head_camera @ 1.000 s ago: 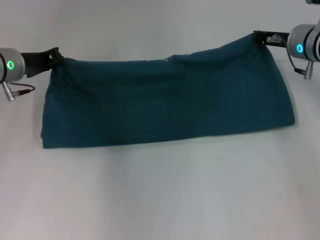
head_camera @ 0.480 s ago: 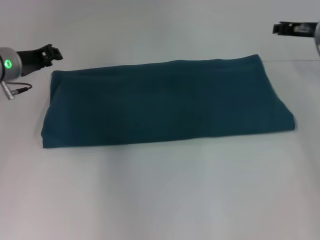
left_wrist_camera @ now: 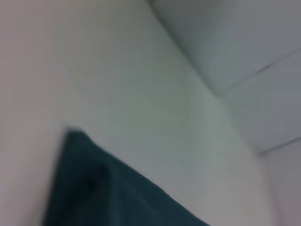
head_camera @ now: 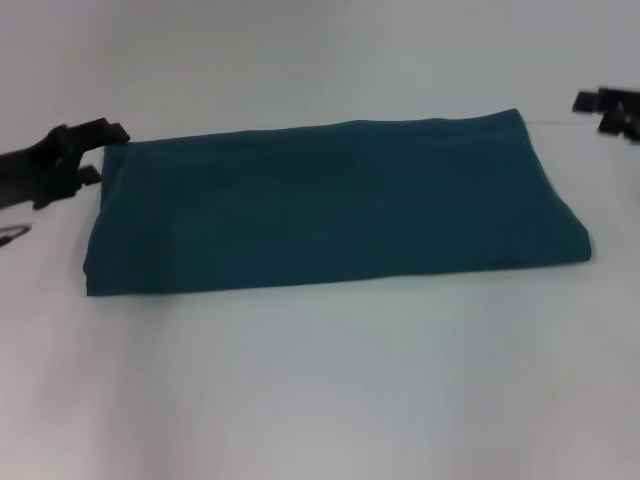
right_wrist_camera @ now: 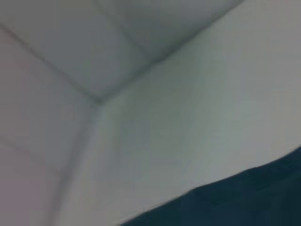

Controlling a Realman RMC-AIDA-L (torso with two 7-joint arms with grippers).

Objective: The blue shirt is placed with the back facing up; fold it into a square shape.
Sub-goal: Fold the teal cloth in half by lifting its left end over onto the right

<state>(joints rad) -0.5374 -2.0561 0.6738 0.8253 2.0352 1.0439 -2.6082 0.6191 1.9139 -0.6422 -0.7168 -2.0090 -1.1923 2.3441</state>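
We see the blue shirt point(head_camera: 330, 205) lying flat on the white table point(head_camera: 320, 380), folded into a long band that runs from side to side across the far half of the surface. Its cloth is a dark teal, matte and soft, with no print showing on the upper face. The far edge is nearly straight; the near edge is straight too, and the end on the robot's right is slanted, with pointed corners, while the end on its left is squarer and flatter. The table is smooth and plain.

The left gripper point(head_camera: 105, 150) reaches in from the left edge, its black fingers just beside the shirt's far left corner; we see them spread apart, holding nothing. The right gripper point(head_camera: 605, 108) shows only as a dark tip at the right edge, well apart from the shirt's far right corner and higher up; its fingers are spread apart, holding nothing.

In the left wrist view a teal corner point(left_wrist_camera: 94, 188) lies on the pale surface. In the right wrist view a dark edge of the shirt point(right_wrist_camera: 235, 202) crosses one corner of the picture, against the white table.
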